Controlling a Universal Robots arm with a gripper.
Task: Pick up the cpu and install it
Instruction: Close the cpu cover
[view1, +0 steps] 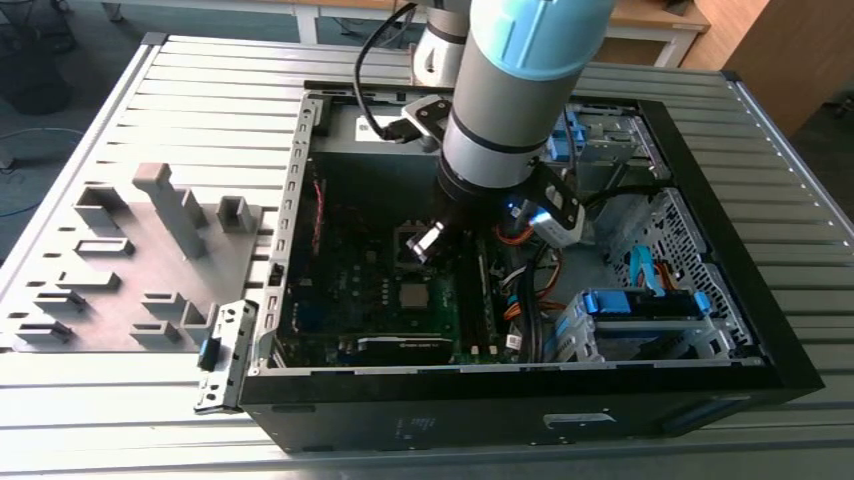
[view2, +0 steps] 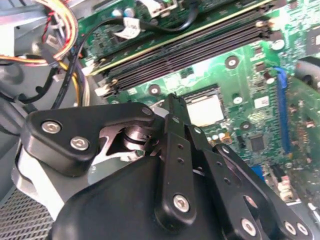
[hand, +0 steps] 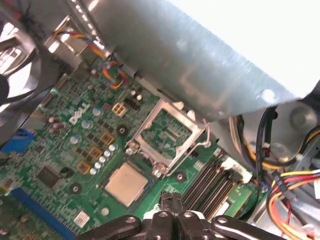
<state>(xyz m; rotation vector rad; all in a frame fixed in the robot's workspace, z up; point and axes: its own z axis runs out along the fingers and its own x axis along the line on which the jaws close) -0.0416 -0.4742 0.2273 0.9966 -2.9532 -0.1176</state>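
Observation:
The cpu (hand: 125, 183) is a small silvery square lying flat on the green motherboard (hand: 60, 150) inside the open computer case (view1: 747, 330). It is also visible in the exterior view as the cpu (view1: 416, 295) and in the second wrist view as the cpu (view2: 205, 110). Right beside it the socket's silver frame (hand: 165, 132) stands hinged open, with its wire lever (hand: 206, 135) out. My gripper (hand: 170, 198) hovers above the board close to the cpu, fingers together and nothing between them. The gripper (view2: 172, 102) is not touching the chip.
Black memory slots (hand: 210, 182) run alongside the socket. Coloured cable bundles (hand: 295, 185) hang near the case wall (hand: 200, 60). A fan (hand: 15, 55) sits at one end. Blue drive cages (view1: 641, 305) fill the exterior view's right. A grey fixture tray (view1: 134, 260) lies outside the case.

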